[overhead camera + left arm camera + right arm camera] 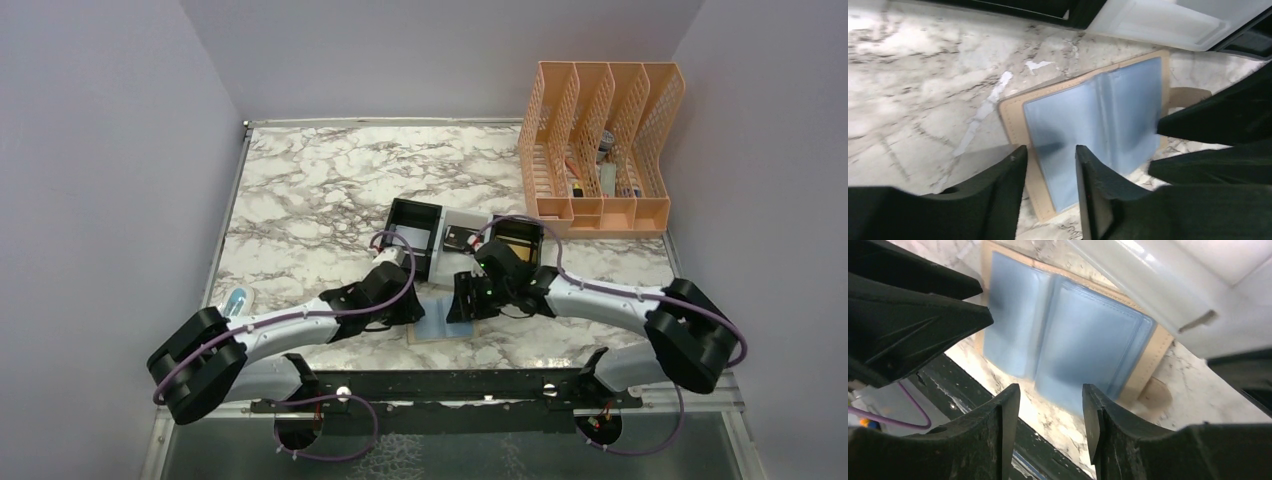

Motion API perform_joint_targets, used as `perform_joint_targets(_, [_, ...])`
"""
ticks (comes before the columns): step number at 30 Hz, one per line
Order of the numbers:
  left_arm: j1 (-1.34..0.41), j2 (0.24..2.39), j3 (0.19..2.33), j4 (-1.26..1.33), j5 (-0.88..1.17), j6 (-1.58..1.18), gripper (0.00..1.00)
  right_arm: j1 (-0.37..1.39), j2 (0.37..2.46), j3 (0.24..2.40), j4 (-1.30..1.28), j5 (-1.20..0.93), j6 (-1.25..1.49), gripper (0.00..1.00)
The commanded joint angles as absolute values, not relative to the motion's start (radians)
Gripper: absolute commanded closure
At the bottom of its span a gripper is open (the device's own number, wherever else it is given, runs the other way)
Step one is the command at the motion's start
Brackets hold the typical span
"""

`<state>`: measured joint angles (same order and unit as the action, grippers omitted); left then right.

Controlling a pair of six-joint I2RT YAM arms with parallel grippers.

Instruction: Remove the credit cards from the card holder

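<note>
The card holder [443,327] lies open and flat on the marble near the front edge, tan with two bluish clear pockets [1098,115] [1073,335]. No credit card shows in those pockets. A dark flat card [459,240] seems to lie in the white bin, and a gold one [516,238] in the right black bin. My left gripper [1050,155] hangs open over the holder's left edge, nothing between its fingers. My right gripper [1050,392] stands open over the holder's right side, also with nothing in it. The two grippers face each other closely across the holder.
A black bin [415,225], a white bin [470,222] and a second black bin [540,232] stand in a row just behind the holder. The peach mesh file organizer [600,150] sits at the back right. A small bluish object [237,298] lies at the left edge.
</note>
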<state>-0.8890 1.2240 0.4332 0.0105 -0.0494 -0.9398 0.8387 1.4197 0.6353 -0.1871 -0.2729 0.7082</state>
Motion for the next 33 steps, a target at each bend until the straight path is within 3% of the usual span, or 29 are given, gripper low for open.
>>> perform_joint_targets(1, [-0.899,1.126,0.511,-0.205,-0.204,-0.886,0.53,0.845,1.261,0.72,-0.296,-0.131,0.634,0.47])
perform_joint_targets(5, [-0.897,1.0,0.545,-0.302,-0.298,-0.849,0.32,0.844,1.116,0.78,-0.348,0.077,0.55,0.32])
perform_joint_targets(8, [-0.883,0.93,0.623,-0.379,-0.385,-0.786,0.18,0.829,1.073,0.843,-0.407,0.299,0.481,0.02])
perform_joint_targets(9, [-0.871,0.923,0.656,-0.409,-0.414,-0.759,0.13,0.813,1.072,0.867,-0.42,0.361,0.462,0.0])
perform_joint_targets(12, [-0.799,0.931,0.751,-0.465,-0.46,-0.662,0.02,0.733,1.091,0.936,-0.408,0.439,0.401,0.0])
perform_joint_targets(18, [-0.509,1.01,0.905,-0.523,-0.336,-0.496,0.01,0.403,1.144,1.033,-0.371,0.238,0.353,0.0])
perform_joint_targets(22, [-0.454,1.015,0.98,-0.579,-0.423,-0.486,0.01,0.396,1.071,1.036,-0.332,0.28,0.292,0.0])
perform_joint_targets(28, [-0.453,0.948,1.054,-0.622,-0.543,-0.51,0.01,0.396,0.91,0.962,-0.263,0.163,0.253,0.0])
perform_joint_targets(33, [-0.453,0.898,1.117,-0.622,-0.607,-0.491,0.01,0.396,0.893,0.969,-0.278,0.115,0.234,0.0])
